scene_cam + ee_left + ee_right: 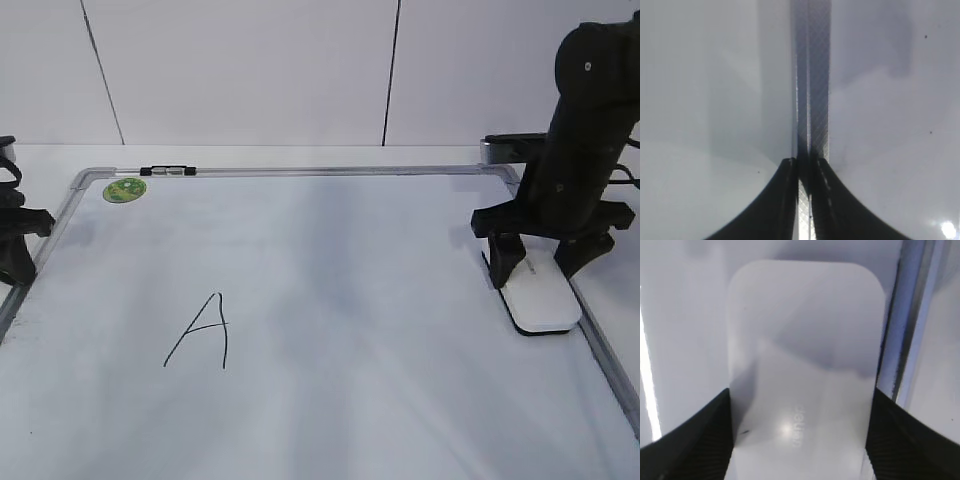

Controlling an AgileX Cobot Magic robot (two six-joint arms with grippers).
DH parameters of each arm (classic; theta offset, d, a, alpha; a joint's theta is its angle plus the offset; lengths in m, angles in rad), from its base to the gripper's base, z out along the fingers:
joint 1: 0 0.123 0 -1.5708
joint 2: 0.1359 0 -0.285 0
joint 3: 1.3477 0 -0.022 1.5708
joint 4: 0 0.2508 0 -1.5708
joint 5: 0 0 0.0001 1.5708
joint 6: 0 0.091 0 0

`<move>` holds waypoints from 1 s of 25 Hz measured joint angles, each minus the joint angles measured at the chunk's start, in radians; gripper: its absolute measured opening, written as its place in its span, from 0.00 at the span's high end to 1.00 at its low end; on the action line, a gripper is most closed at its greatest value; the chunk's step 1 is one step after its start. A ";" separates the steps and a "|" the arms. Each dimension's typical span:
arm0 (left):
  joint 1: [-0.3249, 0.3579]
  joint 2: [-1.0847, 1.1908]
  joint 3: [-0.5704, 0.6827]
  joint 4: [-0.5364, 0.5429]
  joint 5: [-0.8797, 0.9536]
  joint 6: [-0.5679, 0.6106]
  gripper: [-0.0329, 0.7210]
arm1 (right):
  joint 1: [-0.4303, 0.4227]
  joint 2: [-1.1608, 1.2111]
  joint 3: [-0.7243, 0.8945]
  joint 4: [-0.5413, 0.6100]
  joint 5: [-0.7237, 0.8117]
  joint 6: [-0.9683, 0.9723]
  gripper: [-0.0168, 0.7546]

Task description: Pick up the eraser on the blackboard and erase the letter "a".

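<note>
Nearest on the blackboard (pixel 330 400) stands only a capital "A" (pixel 200 332); no small "a" is visible. Farther, at the right edge, the eraser (pixel 538 297) lies flat. It looks light, stiff and smooth, so its long sides are best. There the right gripper (pixel 548 262) straddles it, apart. Far left, the left gripper (pixel 805 170) is together.

White eraser (pixel 541 301) flat on the blackboard (pixel 350 300), against its right frame.
</note>
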 joint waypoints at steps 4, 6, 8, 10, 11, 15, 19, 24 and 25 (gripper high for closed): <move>0.000 0.000 0.000 0.000 0.000 0.000 0.85 | -0.009 -0.002 0.023 0.010 -0.030 0.020 0.22; 0.000 0.000 0.000 0.000 0.000 0.000 0.85 | -0.009 -0.002 0.025 0.010 -0.036 0.026 0.22; 0.000 0.000 0.000 0.000 0.000 0.000 0.85 | -0.013 -0.002 0.025 0.010 -0.038 0.034 0.22; 0.000 0.000 0.000 0.000 0.000 0.000 0.85 | -0.018 -0.002 0.025 0.010 -0.043 0.039 0.22; 0.000 0.000 0.000 0.000 0.000 0.000 0.85 | -0.023 -0.002 0.025 0.010 -0.047 0.039 0.22; 0.000 0.000 0.000 0.000 0.000 0.000 0.85 | -0.027 -0.002 0.025 0.010 -0.051 0.043 0.22; 0.000 0.000 0.000 0.000 0.000 0.000 0.85 | -0.027 -0.002 0.025 0.010 -0.051 0.041 0.22; 0.000 0.000 0.000 0.000 0.000 0.000 0.85 | -0.027 -0.002 0.025 0.008 -0.051 0.035 0.22; 0.000 0.000 0.000 0.000 0.000 0.000 0.85 | -0.027 -0.002 0.025 0.008 -0.051 0.035 0.22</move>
